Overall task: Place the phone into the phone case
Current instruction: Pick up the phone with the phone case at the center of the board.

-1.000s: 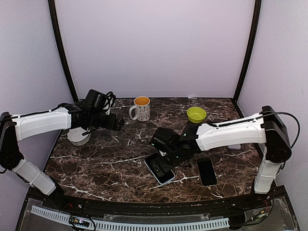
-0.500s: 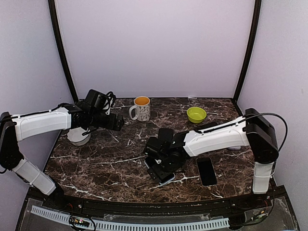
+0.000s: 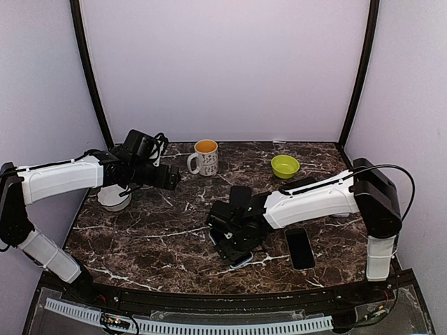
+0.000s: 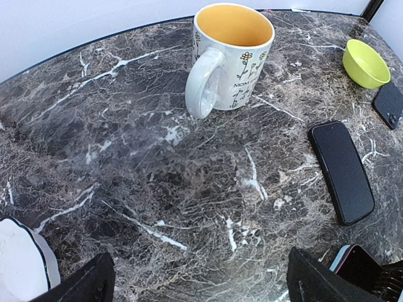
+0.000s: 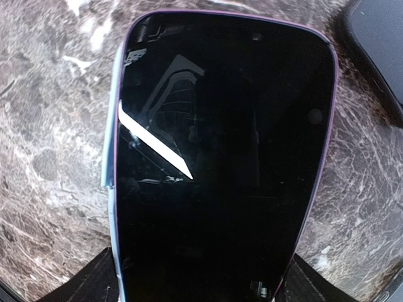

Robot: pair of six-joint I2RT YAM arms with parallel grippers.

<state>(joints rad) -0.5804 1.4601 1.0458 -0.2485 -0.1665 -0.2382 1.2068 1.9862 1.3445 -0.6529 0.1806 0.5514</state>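
Observation:
The phone (image 5: 220,170) lies flat on the marble, black screen up, with a purple rim. A pale blue phone case (image 5: 111,195) edge shows along its left side. In the top view the phone (image 3: 239,259) pokes out from under my right gripper (image 3: 234,241). My right gripper (image 5: 201,277) straddles the phone's middle, one finger against each long edge. Far to the left, my left gripper (image 3: 171,179) hangs open over bare marble, its dark fingertips (image 4: 321,280) wide apart with nothing between them.
A flowered mug (image 3: 204,157) with an orange inside stands at the back, a green bowl (image 3: 285,166) to its right. A white dish (image 3: 114,197) sits at the left edge. One black phone (image 3: 300,248) lies right of my right gripper, another (image 4: 343,171) behind it.
My right gripper has slid left and down over the phone, and its fingers have drawn in against the phone's edges. The left arm has not moved.

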